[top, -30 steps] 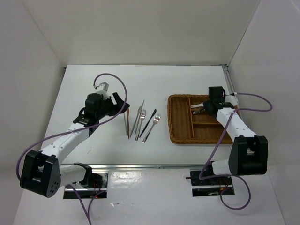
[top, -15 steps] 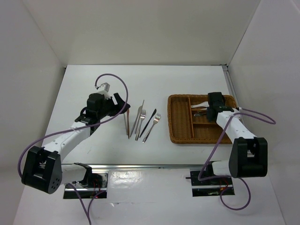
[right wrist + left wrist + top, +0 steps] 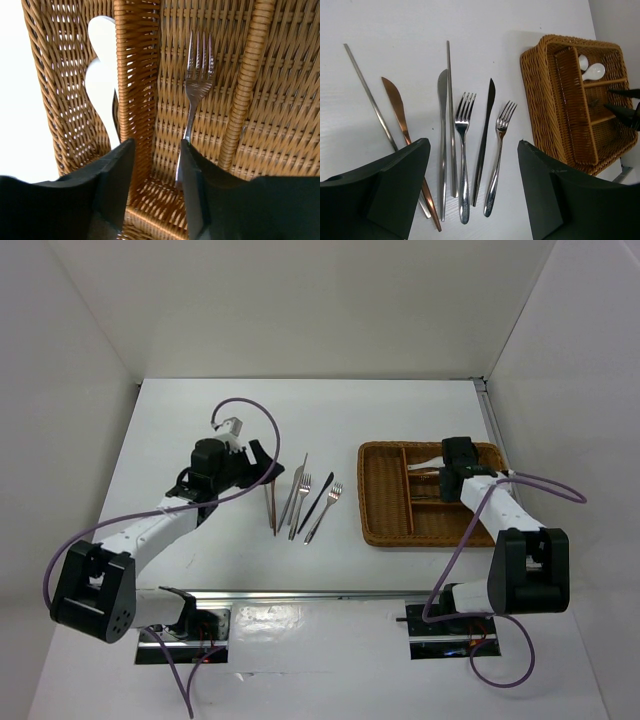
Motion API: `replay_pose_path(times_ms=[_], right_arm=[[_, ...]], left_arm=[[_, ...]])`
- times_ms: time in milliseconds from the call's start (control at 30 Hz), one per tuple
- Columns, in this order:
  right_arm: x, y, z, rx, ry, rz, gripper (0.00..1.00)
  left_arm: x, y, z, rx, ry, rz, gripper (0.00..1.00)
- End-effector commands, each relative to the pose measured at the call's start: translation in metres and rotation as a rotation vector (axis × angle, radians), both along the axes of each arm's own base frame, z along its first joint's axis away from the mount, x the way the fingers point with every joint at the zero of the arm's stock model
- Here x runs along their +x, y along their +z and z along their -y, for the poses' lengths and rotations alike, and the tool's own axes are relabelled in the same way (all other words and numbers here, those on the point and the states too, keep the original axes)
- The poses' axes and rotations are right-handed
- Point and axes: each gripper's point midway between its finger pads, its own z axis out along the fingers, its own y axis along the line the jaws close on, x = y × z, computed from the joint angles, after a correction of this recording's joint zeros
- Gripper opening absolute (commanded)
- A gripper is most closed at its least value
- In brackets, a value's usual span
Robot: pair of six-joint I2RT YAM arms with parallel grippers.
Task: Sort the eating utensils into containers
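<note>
Wicker walls close round the right gripper (image 3: 156,145), which hangs low inside the tray (image 3: 535,100). Its two dark fingers stand partly apart with nothing pinched between them, and they straddle a woven divider (image 3: 137,75). On one side of that divider a silver fork (image 3: 196,82) lies flat in the middle short section, tines pointing away from the gripper. Its handle end runs just beside the inner face of the finger on the right of the wrist view, and I can't tell whether the two touch. On the other side, two white spoons (image 3: 100,80) lie in the short section at the tray's far end.

Over the white table (image 3: 470,20) the left gripper (image 3: 472,145) hovers with its fingers spread wide, holding nothing. Loose cutlery lies in a rough row beneath it:
- a thin metal chopstick (image 3: 367,95)
- a copper knife (image 3: 395,102)
- a silver knife (image 3: 442,130)
- a second chopstick (image 3: 449,100) lying close along the silver knife
- a table fork (image 3: 463,150)
- a black knife (image 3: 487,125)
- another fork (image 3: 499,150), the piece nearest the tray
</note>
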Motion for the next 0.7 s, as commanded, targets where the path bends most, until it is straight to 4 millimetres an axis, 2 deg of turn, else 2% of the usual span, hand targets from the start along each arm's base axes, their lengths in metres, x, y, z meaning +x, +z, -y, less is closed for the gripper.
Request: replay_pose_path(times_ms=[0, 33, 100, 133, 167, 200, 300, 433, 500, 533, 600, 667], right_arm=[[0.002, 0.002, 0.004, -0.040, 0.026, -0.008, 0.50], [0.002, 0.005, 0.003, -0.042, 0.048, -0.006, 0.54], [0.012, 0.021, -0.001, -0.069, 0.133, 0.016, 0.60], [0.014, 0.026, -0.003, -0.082, 0.168, 0.027, 0.62], [0.021, 0.043, -0.005, -0.097, 0.202, 0.080, 0.63], [0.023, 0.049, -0.009, -0.122, 0.276, 0.088, 0.63], [0.037, 0.087, -0.018, -0.191, 0.408, 0.225, 0.68], [0.033, 0.099, -0.031, -0.253, 0.562, 0.280, 0.69], [0.035, 0.106, -0.036, -0.275, 0.606, 0.321, 0.69], [0.033, 0.101, -0.039, -0.267, 0.632, 0.311, 0.69], [0.035, 0.103, -0.041, -0.276, 0.649, 0.321, 0.69], [0.035, 0.100, -0.042, -0.273, 0.667, 0.312, 0.69]], left_arm=[[-0.001, 0.008, 0.024, -0.004, -0.111, 0.075, 0.84], [0.001, 0.014, 0.026, -0.004, -0.125, 0.101, 0.84], [-0.005, 0.010, 0.043, 0.013, -0.195, 0.111, 0.84], [0.001, 0.008, 0.045, 0.020, -0.199, 0.117, 0.84], [0.000, 0.006, 0.052, 0.018, -0.221, 0.109, 0.84], [0.000, 0.000, 0.055, 0.029, -0.236, 0.108, 0.84], [0.009, -0.013, 0.061, 0.042, -0.249, 0.077, 0.82], [0.020, -0.036, 0.064, 0.075, -0.265, 0.053, 0.80], [0.026, -0.032, 0.073, 0.054, -0.299, 0.068, 0.77], [0.027, -0.040, 0.077, 0.047, -0.317, 0.060, 0.75], [0.033, -0.035, 0.085, 0.030, -0.356, 0.092, 0.75], [0.039, -0.047, 0.087, 0.035, -0.357, 0.068, 0.74]])
